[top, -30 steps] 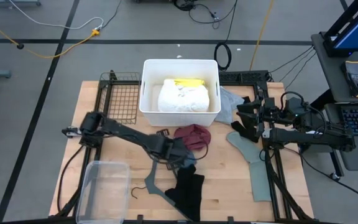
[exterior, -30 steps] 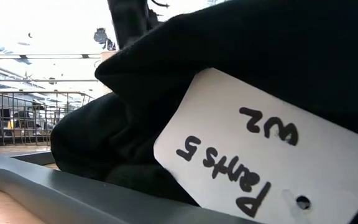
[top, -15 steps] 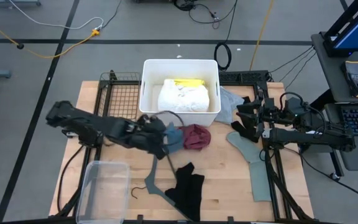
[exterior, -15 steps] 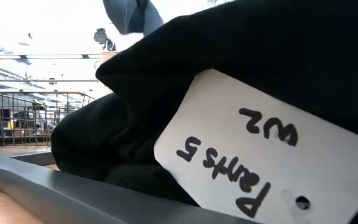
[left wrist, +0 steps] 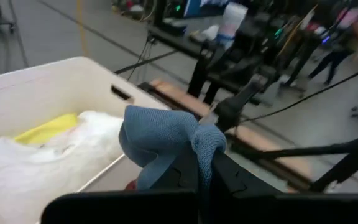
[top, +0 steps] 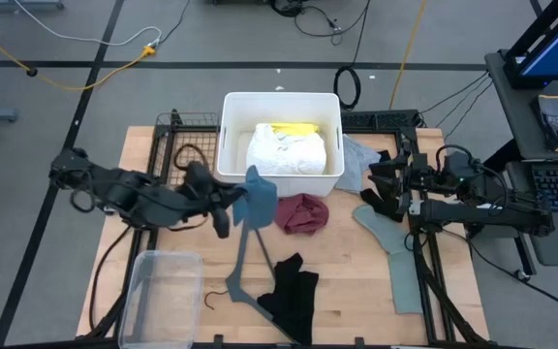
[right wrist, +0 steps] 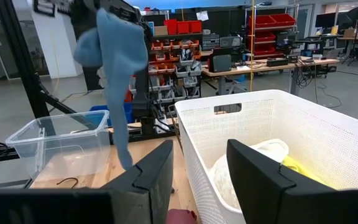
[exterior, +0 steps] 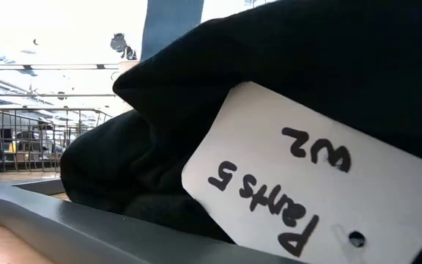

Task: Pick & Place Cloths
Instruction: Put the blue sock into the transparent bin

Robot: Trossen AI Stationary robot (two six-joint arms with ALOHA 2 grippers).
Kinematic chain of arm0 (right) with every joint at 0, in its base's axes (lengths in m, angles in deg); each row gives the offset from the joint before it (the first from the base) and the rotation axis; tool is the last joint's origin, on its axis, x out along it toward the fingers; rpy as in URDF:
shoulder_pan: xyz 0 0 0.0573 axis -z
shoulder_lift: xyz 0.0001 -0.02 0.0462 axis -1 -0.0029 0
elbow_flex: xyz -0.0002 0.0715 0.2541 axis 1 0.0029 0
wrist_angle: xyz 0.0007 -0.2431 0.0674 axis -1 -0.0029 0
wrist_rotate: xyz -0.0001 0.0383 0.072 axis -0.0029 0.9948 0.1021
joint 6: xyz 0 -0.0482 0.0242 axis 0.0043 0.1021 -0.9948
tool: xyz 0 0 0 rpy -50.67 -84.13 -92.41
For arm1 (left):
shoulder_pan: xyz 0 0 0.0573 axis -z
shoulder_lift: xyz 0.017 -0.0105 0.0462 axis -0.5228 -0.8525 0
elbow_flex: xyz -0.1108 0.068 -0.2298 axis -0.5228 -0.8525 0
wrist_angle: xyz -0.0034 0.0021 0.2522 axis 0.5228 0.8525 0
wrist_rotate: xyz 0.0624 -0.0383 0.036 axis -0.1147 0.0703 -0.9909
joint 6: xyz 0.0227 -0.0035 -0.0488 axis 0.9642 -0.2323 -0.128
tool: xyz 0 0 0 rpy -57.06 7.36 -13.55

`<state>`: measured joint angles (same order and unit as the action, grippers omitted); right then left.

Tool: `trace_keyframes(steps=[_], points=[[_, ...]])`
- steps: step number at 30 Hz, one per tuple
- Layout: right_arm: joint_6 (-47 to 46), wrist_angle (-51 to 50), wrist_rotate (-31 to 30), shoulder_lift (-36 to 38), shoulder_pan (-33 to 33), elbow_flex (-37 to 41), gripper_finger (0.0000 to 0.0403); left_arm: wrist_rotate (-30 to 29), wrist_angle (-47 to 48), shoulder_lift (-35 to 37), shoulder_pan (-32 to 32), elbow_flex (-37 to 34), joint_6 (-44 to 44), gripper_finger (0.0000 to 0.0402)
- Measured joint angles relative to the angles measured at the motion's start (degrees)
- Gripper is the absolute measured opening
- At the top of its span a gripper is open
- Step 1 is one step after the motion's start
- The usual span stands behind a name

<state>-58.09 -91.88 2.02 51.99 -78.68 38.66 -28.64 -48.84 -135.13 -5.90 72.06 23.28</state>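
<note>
One teal-blue cloth lifted, tag — low view

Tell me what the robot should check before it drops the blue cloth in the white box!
1. Left hand shut on the blue cloth: ok.
2. Cloth lifted off the table: ok, seen hanging in the right wrist view.
3. Cloth over the white box: not ok, it hangs beside the front wall.
4. Room in the box: ok, though a white cloth and a yellow cloth already lie inside.
5. Right hand out of the way: ok, waiting at the table's right.
</note>
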Motion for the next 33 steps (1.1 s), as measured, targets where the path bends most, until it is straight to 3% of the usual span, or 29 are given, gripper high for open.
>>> trace_keyframes(steps=[9, 21, 33], points=[[0.02, -0.05, 0.0, 0.0, 0.0, 0.0, 0.0141, -0.06, -6.16, 5.08, 4.22, -0.01, 0.03, 0.0], [0.0, -0.23, 0.0, 0.0, 0.0, 0.0, 0.0142, 0.39, -5.38, 12.13, 14.69, 0.0, -4.81, 0.0], [0.01, -0.25, -0.17, 0.0, -0.01, 0.0, 0.0142, 0.69, 5.03, 14.33, 24.43, -0.02, -23.82, 0.0]])
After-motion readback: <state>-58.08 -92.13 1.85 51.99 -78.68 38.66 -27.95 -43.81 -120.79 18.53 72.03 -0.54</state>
